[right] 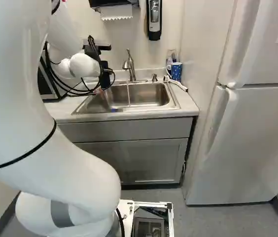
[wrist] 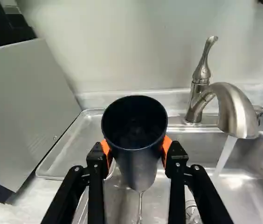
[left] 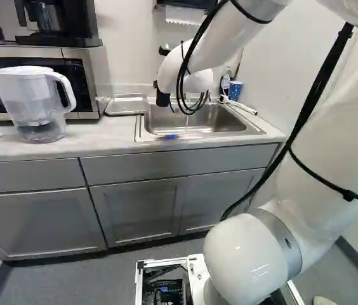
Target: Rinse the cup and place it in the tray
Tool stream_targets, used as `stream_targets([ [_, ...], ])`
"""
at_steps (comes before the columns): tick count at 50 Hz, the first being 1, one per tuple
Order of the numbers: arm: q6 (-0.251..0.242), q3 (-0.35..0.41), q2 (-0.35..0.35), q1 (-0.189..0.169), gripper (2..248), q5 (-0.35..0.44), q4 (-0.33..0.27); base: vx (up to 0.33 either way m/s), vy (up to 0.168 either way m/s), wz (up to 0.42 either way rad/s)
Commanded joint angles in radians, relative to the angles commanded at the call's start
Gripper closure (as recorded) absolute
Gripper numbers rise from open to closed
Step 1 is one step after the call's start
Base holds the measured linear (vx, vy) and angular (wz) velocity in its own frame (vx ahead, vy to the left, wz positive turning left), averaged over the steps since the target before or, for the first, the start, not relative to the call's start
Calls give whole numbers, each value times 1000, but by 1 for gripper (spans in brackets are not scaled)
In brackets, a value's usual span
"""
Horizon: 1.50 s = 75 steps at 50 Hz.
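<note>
A: Tool [right: 103, 65] status?
B: Clamped on the dark cup [wrist: 138, 163]. Fingers stand a cup's width apart, orange pads [wrist: 167, 148] pressed to its wall from two sides. Fingertips hidden in both base views; the wrist view gives the grip.

A: Cup position?
B: Off the table [left: 112, 135], held at the tray-side end of the sink [wrist: 169, 189]. Mouth faces the wrist camera, dark inside. Thin trickle [wrist: 140, 205] running off the lower end.

A: Water?
B: Faucet [wrist: 238, 109] running. Its stream [wrist: 224, 156] drops into the sink, apart from cup and fingers.

A: Edges nearby?
B: Metal tray [wrist: 71, 147] just beside the sink, low raised rim all round, near corner partly behind cup and finger. Microwave [wrist: 24, 107] on the tray's other side, its flat side panel running close along the rim. Wall [wrist: 122, 56] rises behind tray and faucet. Upright faucet handle [wrist: 202, 70] stands near the spout.

A: Room to move?
B: Open gap over the basin between cup and stream. Tray side: the space above its flat bottom is bounded by microwave and wall.

A: Anything farther off?
B: Clear pitcher [left: 36, 101] on the table, ahead of the microwave at the left of the left base view. Blue patterned cup [right: 176, 72] at the sink's far corner, well apart from the tool.
</note>
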Motion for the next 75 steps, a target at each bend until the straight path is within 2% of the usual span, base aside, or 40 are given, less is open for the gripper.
stream_targets([
  [11,0,-14,10,13,128,-26,-12,0,0,0],
  [46,6,-39,47,13,128,-101,-50,0,0,0],
  [54,68,-39,47,13,128,-101,-50,0,0,0],
  [75,285,-39,47,13,128,-101,-50,0,0,0],
])
